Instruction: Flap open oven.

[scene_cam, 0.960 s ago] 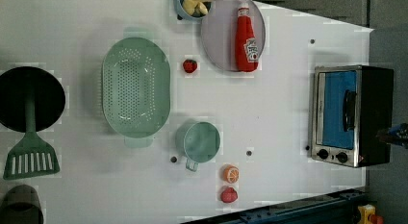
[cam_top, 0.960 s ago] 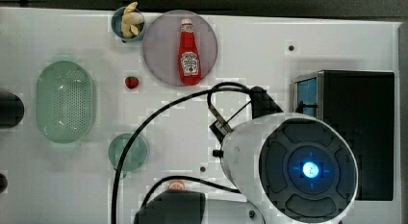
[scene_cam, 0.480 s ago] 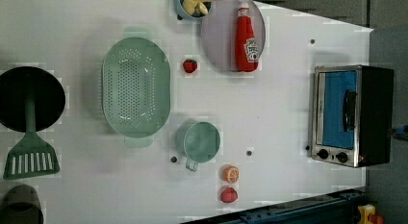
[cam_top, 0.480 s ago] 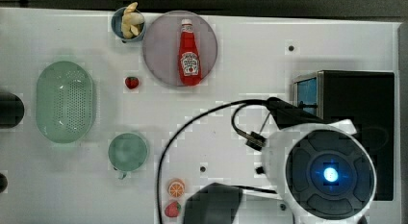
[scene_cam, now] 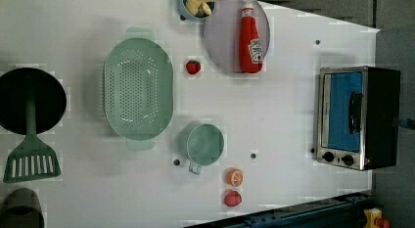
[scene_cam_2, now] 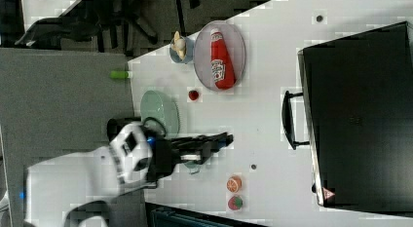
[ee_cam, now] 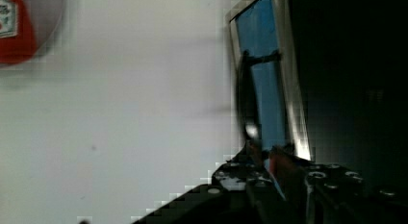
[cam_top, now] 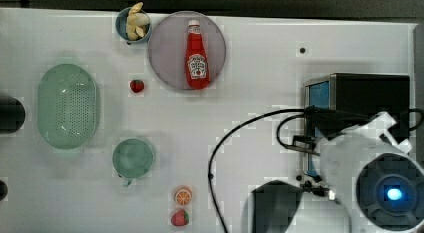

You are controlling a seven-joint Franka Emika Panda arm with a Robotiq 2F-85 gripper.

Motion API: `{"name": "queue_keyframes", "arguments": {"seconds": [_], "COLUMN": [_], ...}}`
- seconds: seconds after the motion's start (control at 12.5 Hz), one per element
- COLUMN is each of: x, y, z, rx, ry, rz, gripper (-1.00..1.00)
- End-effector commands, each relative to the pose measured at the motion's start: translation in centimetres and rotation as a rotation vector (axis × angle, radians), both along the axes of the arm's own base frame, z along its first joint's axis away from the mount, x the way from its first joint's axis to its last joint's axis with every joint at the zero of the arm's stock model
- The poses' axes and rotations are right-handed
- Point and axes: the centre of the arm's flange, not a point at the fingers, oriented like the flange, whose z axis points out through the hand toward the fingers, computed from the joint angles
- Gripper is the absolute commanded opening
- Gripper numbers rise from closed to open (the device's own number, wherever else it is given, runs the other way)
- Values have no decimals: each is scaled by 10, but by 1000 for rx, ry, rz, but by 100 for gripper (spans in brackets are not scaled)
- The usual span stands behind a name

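White bench (cam_top: 270,58) runs under everything, and in the top view the oven (cam_top: 370,93) stands at the top view's right end of it. The arm (cam_top: 360,158) has swung across towards the top view's right within the last second and now hangs over the oven's front, so the approach to the door looks nearly done. Its white body and cables cover most of the glass there, and the tool's tip cannot be made out. In the left view the oven (scene_cam: 359,118) sits at the left view's far right. The blue door (scene_cam: 345,110) is flat in its frame and the handle (scene_cam: 356,112) lies against the glass, so nothing has been opened yet. In the right view the tool (scene_cam_2: 225,138) reaches out towards the handle (scene_cam_2: 287,120) with bare bench between them, near but not touching. In the wrist view the tool (ee_cam: 267,154) shows its jaws only narrowly parted and holding nothing. The handle (ee_cam: 246,104) is a dark bar just ahead. How close the tips are is hard to judge, and the oven's side is lost in shadow.
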Motion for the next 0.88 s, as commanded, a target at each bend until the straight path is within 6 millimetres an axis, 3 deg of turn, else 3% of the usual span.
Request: {"name": "queue_keyframes", "arguments": {"seconds": [0.08,0.4,0.88], "x": [-3,17,25], "y": [-38,-54,-65], "z": [-45,-94,-159], "rx": [-6,-40,-48], "ry": [62,64,140], "rz": [79,102,97], "gripper": [-65,-65,-65]}}
